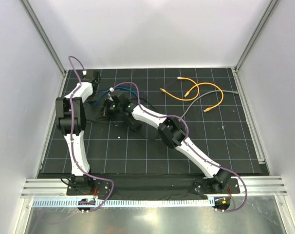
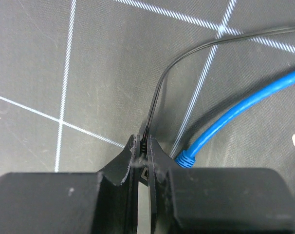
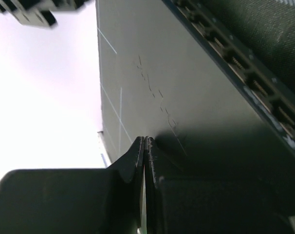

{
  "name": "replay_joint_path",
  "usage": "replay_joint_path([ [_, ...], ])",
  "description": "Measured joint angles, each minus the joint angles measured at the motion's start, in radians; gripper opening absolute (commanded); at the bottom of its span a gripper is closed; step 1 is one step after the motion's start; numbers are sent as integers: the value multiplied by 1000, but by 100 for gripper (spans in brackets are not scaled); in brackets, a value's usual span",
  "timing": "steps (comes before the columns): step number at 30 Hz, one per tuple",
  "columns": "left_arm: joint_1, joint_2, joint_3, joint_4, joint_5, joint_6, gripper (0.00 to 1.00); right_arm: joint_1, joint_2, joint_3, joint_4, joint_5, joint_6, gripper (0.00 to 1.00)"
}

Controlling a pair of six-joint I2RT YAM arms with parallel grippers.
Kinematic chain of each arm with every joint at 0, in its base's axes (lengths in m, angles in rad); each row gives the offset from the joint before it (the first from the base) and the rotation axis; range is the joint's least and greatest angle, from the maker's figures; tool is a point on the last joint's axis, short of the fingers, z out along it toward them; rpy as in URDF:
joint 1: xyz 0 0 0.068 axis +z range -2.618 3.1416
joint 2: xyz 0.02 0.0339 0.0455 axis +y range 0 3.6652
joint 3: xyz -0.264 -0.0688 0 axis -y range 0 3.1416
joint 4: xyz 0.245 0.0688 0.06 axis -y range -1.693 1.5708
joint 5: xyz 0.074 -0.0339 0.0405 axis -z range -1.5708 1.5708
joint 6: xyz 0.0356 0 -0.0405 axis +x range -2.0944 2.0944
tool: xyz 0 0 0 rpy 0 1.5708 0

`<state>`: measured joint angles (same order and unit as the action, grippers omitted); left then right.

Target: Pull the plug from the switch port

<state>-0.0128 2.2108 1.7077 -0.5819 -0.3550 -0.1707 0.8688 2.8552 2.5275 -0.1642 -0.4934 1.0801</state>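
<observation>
Now left hand (image 2: 143,152) pinches black cord (image 2: 157,92); right hand (image 3: 145,146) closed by switch (image 3: 253,80).

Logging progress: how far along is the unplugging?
Done: right gripper shut against the switch, whose visible ports look empty. In hand: left gripper pinches a thin black cord, the blue cable's end beside it. Left: cannot tell whether any plug is seated.

My left gripper (image 1: 108,108) and right gripper (image 1: 122,102) sit close together over the black mat (image 1: 138,156), beside a blue cable (image 1: 130,90). The orange cable (image 1: 196,90) and grey cable (image 1: 225,91) lie well apart, rightward.
</observation>
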Motion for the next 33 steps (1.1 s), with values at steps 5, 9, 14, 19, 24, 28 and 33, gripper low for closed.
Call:
replay_joint_path([
  [5,-2,-90,-151,85,35,-9,0,-13,-64,-84,16,7,-139,29],
  [9,-4,-114,-192,106,45,-10,0,-47,-82,-81,-2,6,-264,38],
  [14,-5,-129,-214,124,65,-11,0,-130,-82,-56,-15,-21,-404,53],
  [19,-5,-136,-224,129,90,-12,0,-190,-78,-46,-22,-39,-505,55],
  [24,-5,-142,-232,134,110,-12,0,-174,-3,55,48,-95,-526,55],
  [28,-5,-144,-235,137,121,-12,0,-133,27,56,77,-135,-527,51],
  [33,-7,-158,-249,139,132,-10,0,-98,40,56,81,-148,-529,48],
])
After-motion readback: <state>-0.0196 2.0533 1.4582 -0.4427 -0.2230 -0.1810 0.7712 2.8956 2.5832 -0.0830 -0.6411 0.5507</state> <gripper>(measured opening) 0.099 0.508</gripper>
